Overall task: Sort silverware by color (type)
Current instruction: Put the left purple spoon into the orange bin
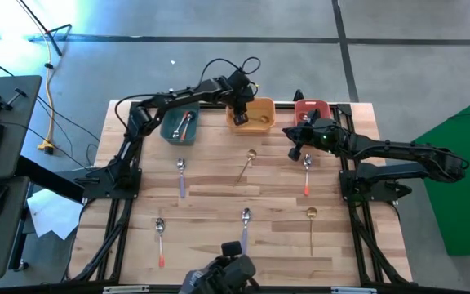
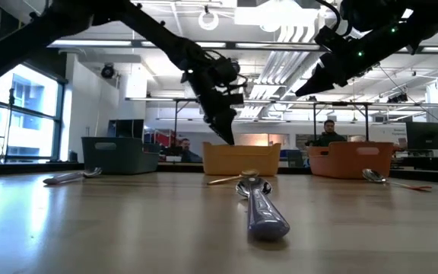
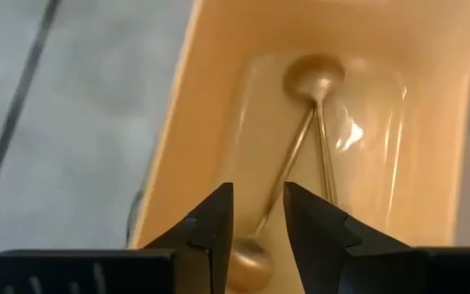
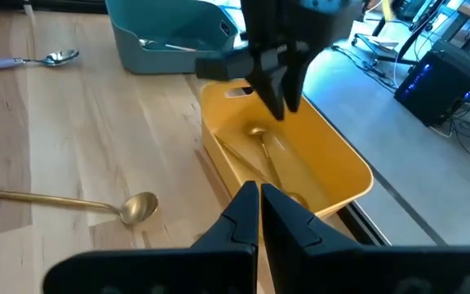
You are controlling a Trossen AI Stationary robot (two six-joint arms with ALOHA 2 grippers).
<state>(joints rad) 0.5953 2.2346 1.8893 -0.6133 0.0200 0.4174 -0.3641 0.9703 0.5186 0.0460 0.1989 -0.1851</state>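
Observation:
My left gripper point(image 3: 258, 192) is open and hovers over the orange bin point(image 1: 259, 108). Two gold spoons point(image 3: 315, 114) lie on the bin's floor, and nothing sits between the fingers. The right wrist view shows the left gripper point(image 4: 277, 96) above that bin. My right gripper point(image 4: 259, 189) is shut and empty, raised above the table point(image 1: 294, 133) in front of the red bin point(image 1: 312, 108). Lying flat on the table are a gold spoon point(image 1: 246, 164), a red-handled one point(image 1: 307, 175) and a blue-purple one point(image 1: 181, 175). Three more point(image 1: 160, 240) point(image 1: 246, 224) point(image 1: 311, 225) lie nearer the front edge.
The teal bin point(image 1: 179, 126) at the far left holds some silverware. All three bins stand in a row along the table's far edge. A camera mount point(image 1: 223, 273) sits at the near edge. People sit in the room beyond the table point(image 2: 327, 131).

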